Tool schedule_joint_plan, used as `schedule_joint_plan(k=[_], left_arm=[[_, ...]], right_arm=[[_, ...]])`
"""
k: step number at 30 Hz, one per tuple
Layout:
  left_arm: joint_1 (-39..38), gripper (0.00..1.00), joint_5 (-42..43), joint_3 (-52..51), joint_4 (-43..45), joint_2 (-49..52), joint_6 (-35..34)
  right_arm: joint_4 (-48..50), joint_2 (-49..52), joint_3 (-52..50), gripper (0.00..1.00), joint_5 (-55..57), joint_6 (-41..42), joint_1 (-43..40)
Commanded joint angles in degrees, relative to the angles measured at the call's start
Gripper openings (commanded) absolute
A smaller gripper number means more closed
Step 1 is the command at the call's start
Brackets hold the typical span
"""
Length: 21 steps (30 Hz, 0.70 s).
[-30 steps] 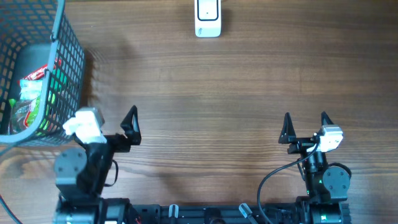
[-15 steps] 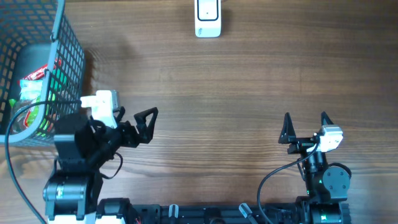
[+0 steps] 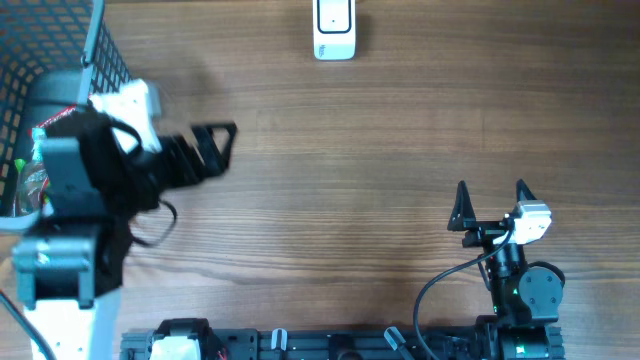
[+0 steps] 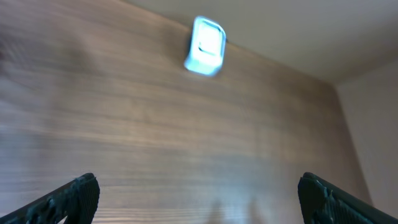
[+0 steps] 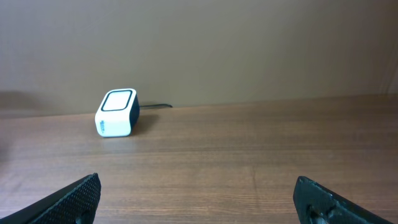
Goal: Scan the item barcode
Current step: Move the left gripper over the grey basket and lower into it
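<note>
While I watch from overhead, the left claw [image 3: 222, 148] hangs above the counter [image 3: 350, 220] just right of the wire basket [image 3: 108, 55], which fills the far left corner. Its jaws are spread wide with nothing between them. The left arm covers much of the basket, but beside it I can make out crinkled packets [image 3: 30, 185] with green and red print lying inside; I cannot read any barcode on them. The white scanner [image 3: 334, 30] stands at the far edge of the counter, about midway across and well apart from both arms. The right claw [image 3: 491, 190] sits low at the near right, jaws wide and empty, fingers pointing toward the far side.

Through the left wrist camera everything is smeared. I can see both fingers of the left claw [image 4: 199, 190] at the bottom corners, far apart, with only bare wood between them. The scanner [image 4: 205, 45] shows as a pale blur far ahead, near the centre line.

On the right wrist camera the picture is sharp. The right claw [image 5: 199, 193] shows its two dark fingers at the lower corners, opened wide around nothing. Far ahead and to the left the scanner [image 5: 117, 112] rests on the counter by the wall, window facing up, a thin dark cable [image 5: 155, 106] running off behind it.
</note>
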Motion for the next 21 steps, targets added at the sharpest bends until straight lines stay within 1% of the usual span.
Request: schedule_joint_plan(k=[1, 3, 5, 8, 13, 17, 18, 20, 21], left_arm=[[0.6, 1.00, -13.9, 11.8, -4.2, 6.6, -7.3], [1.8, 1.00, -17.1, 17.1, -7.0, 9.9, -10.3], [3.9, 1.00, -17.2, 22.1, -9.4, 13.2, -12.3], [6.8, 1.00, -16.9, 26.5, -11.4, 16.1, -13.0], [8.9, 1.00, -16.5, 27.4, -10.8, 17.0, -6.6], [9.0, 1.00, -17.3, 27.5, -10.4, 16.8, -6.4], [9.3, 1.00, -18.7, 27.5, -10.0, 16.8, -8.4], [11.3, 1.00, -21.5, 27.5, -10.0, 16.8, -14.6], [12.4, 1.00, -21.8, 27.5, -10.0, 17.0, -16.2]], right_arm=[[0.2, 0.2, -0.1, 1.00, -0.9, 0.9, -0.2], [0.2, 0.2, -0.1, 1.00, -0.9, 0.9, -0.2], [0.2, 0.2, -0.1, 1.00, -0.9, 0.8, -0.2], [0.2, 0.2, -0.1, 1.00, -0.9, 0.8, -0.2], [0.2, 0.2, -0.1, 1.00, -0.9, 0.9, -0.2], [0.2, 0.2, -0.1, 1.00, -0.9, 0.9, -0.2], [0.2, 0.2, -0.1, 1.00, -0.9, 0.9, -0.2], [0.2, 0.2, -0.1, 1.00, -0.9, 0.8, -0.2], [0.2, 0.2, -0.1, 1.00, -0.9, 0.9, -0.2]])
